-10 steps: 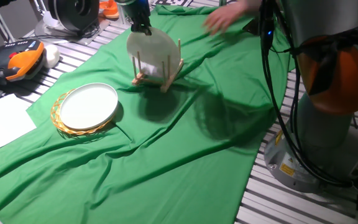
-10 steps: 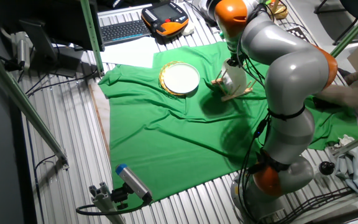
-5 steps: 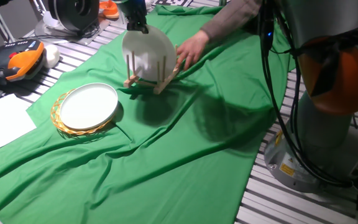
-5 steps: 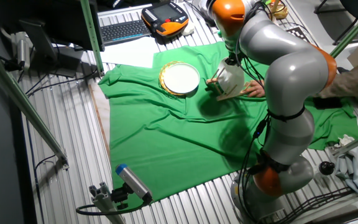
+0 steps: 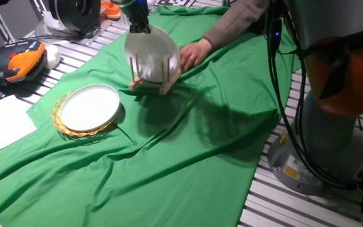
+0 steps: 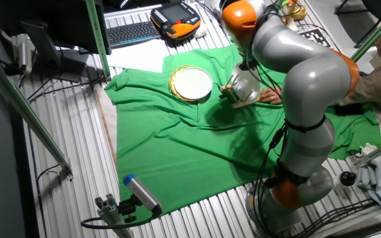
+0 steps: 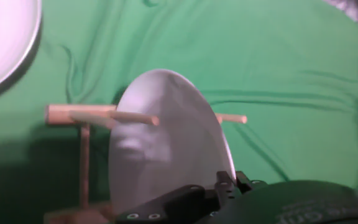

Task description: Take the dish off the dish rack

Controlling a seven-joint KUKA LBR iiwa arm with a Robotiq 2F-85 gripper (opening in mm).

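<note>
The dish (image 5: 151, 50) is a glossy white plate standing on edge between the pegs of the small light-wood dish rack (image 5: 167, 73) on the green cloth. My gripper (image 5: 138, 26) is at the dish's top rim and looks shut on it. The other fixed view shows the dish (image 6: 245, 84), the rack (image 6: 243, 102) and my gripper (image 6: 245, 67). In the hand view the dish (image 7: 166, 149) fills the middle, its rim running into my gripper (image 7: 224, 185), with the rack's pegs (image 7: 82, 116) on both sides.
A person's hand (image 5: 193, 54) rests against the rack's right side, the arm reaching in from the back right. A second white plate (image 5: 89, 106) lies on a round wicker mat (image 5: 63, 123) to the left. An orange pendant (image 5: 23, 60) lies at the far left.
The person's hand has come in and taken hold of the rack. The dish and rack shifted slightly left, and the rack now tilts less.
</note>
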